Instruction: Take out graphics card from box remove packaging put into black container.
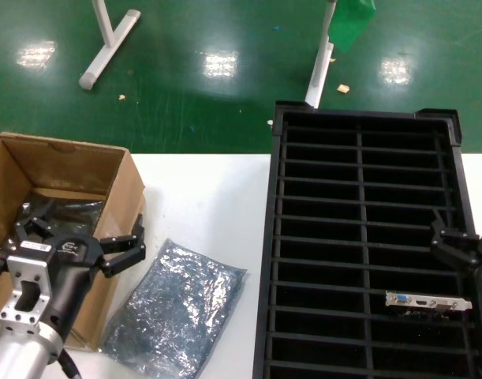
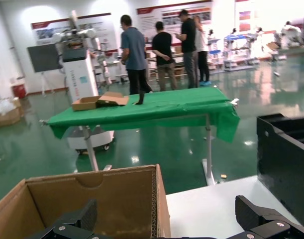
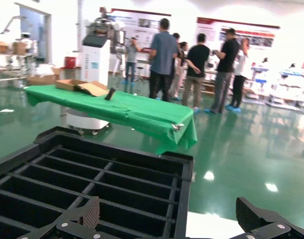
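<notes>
On the white table (image 1: 201, 189), crinkly grey packaging (image 1: 176, 308) (flat) beside the box (image 1: 63, 170).

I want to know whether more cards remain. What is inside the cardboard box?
Inside the box, dark crinkly plastic packaging lies at the bottom. The open left gripper over the box's near side covers part of the interior, so whether cards remain cannot be told.

We are looking at a white bench (image 1: 201, 197) that is carrying three things: the brown box (image 1: 67, 170) is sitting at its left, the crinkly packaging (image 1: 177, 308) is lying flat just beside the box, and the black container (image 1: 272, 260) is occupying its right side.
</notes>
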Robot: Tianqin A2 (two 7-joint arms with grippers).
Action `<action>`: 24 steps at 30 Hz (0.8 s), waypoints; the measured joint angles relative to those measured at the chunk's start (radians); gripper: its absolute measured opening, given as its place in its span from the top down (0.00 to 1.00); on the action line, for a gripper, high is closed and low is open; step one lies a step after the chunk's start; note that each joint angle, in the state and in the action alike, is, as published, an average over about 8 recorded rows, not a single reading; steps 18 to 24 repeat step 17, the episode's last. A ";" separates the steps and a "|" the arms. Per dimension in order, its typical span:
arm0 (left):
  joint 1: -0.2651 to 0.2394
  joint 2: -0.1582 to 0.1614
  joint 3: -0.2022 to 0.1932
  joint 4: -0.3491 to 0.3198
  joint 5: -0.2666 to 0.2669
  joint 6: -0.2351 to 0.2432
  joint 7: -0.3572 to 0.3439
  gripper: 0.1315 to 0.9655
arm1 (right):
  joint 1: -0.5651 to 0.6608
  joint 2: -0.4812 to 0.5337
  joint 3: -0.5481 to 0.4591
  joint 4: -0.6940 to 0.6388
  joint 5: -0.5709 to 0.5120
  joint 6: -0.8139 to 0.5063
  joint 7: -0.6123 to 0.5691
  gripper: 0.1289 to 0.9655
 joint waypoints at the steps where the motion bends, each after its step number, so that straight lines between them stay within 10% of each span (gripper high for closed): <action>1: -0.002 0.002 0.004 0.000 0.003 -0.010 -0.014 0.00 | 0.002 -0.010 -0.002 -0.005 0.003 0.008 0.000 0.00; 24: -0.007 0.010 0.019 -0.002 0.014 -0.045 -0.058 0.00 | 0.008 -0.042 -0.010 -0.022 0.012 0.033 -0.002 0.00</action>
